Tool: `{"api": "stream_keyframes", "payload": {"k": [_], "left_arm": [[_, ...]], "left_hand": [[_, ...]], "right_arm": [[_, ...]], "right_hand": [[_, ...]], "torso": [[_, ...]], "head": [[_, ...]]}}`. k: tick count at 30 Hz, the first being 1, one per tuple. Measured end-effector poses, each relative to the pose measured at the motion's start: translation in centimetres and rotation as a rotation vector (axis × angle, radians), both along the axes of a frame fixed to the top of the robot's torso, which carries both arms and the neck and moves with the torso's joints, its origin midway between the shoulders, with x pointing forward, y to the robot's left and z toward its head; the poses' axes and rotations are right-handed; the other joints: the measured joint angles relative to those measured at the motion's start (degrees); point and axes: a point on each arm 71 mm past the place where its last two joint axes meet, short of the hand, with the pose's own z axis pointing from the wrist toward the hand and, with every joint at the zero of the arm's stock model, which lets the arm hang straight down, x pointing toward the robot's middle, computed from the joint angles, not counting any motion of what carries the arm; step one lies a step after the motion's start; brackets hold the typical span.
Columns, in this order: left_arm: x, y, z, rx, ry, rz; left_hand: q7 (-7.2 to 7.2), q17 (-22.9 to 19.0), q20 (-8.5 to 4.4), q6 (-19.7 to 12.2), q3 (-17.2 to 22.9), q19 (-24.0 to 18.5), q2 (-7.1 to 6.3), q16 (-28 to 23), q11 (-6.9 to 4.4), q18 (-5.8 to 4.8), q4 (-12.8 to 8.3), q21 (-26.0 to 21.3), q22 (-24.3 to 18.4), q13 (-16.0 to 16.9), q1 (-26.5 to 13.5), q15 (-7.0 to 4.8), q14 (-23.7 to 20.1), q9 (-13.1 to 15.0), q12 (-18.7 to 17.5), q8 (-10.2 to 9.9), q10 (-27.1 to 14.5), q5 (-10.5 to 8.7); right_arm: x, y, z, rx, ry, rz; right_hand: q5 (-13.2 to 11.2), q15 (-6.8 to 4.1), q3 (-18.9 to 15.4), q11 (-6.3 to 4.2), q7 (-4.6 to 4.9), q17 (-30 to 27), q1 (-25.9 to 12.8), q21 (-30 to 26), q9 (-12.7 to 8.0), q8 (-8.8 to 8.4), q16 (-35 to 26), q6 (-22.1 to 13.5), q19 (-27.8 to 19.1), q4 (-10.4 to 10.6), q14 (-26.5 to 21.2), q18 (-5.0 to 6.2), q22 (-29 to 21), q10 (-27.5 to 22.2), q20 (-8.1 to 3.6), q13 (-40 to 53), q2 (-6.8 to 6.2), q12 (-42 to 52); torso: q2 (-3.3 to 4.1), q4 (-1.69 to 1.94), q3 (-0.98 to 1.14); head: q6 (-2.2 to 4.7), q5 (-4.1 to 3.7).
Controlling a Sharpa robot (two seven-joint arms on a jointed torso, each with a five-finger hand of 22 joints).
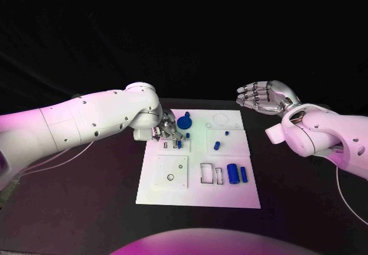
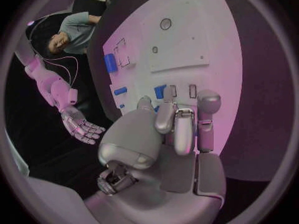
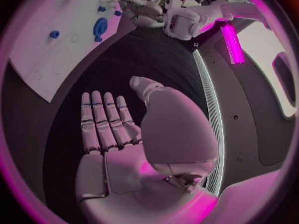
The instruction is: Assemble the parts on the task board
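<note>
My left hand [image 1: 167,131] down on the white board [image 1: 170,196], fingers curled around a small blue peg [image 2: 160,91], whether gripped I cannot tell, my right hand [image 1: 263,96] part open, holding nothing, beside the board above the counter [image 1: 92,202]

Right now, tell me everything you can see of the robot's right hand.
The right hand is silver and metallic-looking, with segmented fingers on a white arm. It is raised beyond the far right corner of the white task board, above the black table, and touches nothing. In the right wrist view the fingers lie straight and side by side, the thumb set apart, the palm bare and holding no part. The left wrist view shows it open too, fingers extended.
</note>
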Motion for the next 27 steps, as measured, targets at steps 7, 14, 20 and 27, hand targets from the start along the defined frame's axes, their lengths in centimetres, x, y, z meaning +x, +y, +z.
{"api": "stream_keyframes", "payload": {"k": [7,14,20,27], "left_arm": [[0.11,-0.02,-0.05,0.003,0.000,0.002],[0.16,-0.20,-0.13,0.006,0.002,-0.001],[0.20,-0.19,-0.22,0.010,0.005,-0.002],[0.23,-0.22,-0.29,0.015,0.010,-0.004]], "left_hand": [[-0.21,0.00,0.00,0.21,0.00,0.00,0.14,0.00,-0.13,0.00,0.00,0.00,0.03,0.01,0.77,0.00,0.00,-0.18,-0.04,0.00,-0.31,0.66],[-0.41,0.00,0.00,0.41,0.00,0.00,0.13,0.00,-0.13,0.00,0.00,0.00,0.13,0.01,0.81,0.01,0.00,-0.25,-0.09,0.00,-0.31,1.20],[-0.41,0.00,0.00,0.82,0.00,0.00,-0.01,0.00,-0.11,0.00,0.00,0.00,0.39,0.01,2.42,0.05,0.00,-0.70,-0.22,0.00,-0.32,4.02],[-0.41,0.00,0.00,0.82,0.00,0.00,0.00,0.00,-0.25,0.00,0.00,0.00,0.42,0.01,2.56,0.20,0.01,-0.70,-0.34,0.00,-0.18,4.19]], "right_arm": [[0.01,0.04,-0.06,0.000,0.004,0.004],[0.02,0.13,-0.10,0.000,0.007,0.009],[0.02,0.15,-0.15,0.000,0.010,0.011],[0.02,0.16,-0.17,0.000,0.010,0.013]], "right_hand": [[0.00,0.00,0.00,0.00,0.00,-0.09,0.00,0.00,0.00,0.02,0.00,0.00,-0.09,0.00,0.00,0.00,-0.20,0.00,0.04,-0.08,0.00,0.00],[0.00,0.00,-0.04,0.00,0.00,-0.13,0.00,0.00,0.00,0.23,0.00,-0.01,-0.45,-0.04,0.00,-0.01,-0.32,0.00,0.05,-0.11,0.00,0.00],[0.00,0.00,-0.15,0.00,0.00,-0.24,-0.24,0.00,-0.05,0.23,-0.21,-0.01,-0.45,-0.14,0.00,-0.01,-0.52,0.00,0.05,-0.22,0.25,0.00],[0.00,0.00,-0.15,0.00,0.00,-0.24,-0.30,0.00,-0.05,0.23,-0.21,-0.01,-0.45,-0.14,0.00,-0.01,-0.55,0.00,0.04,-0.23,0.30,0.00]], "torso": [[-0.04,0.01,0.01],[-0.05,0.04,0.01],[-0.05,0.04,0.00],[-0.01,0.04,0.02]], "head": [[-0.05,-0.07],[-0.05,-0.08],[-0.03,-0.08],[-0.03,-0.08]]}}
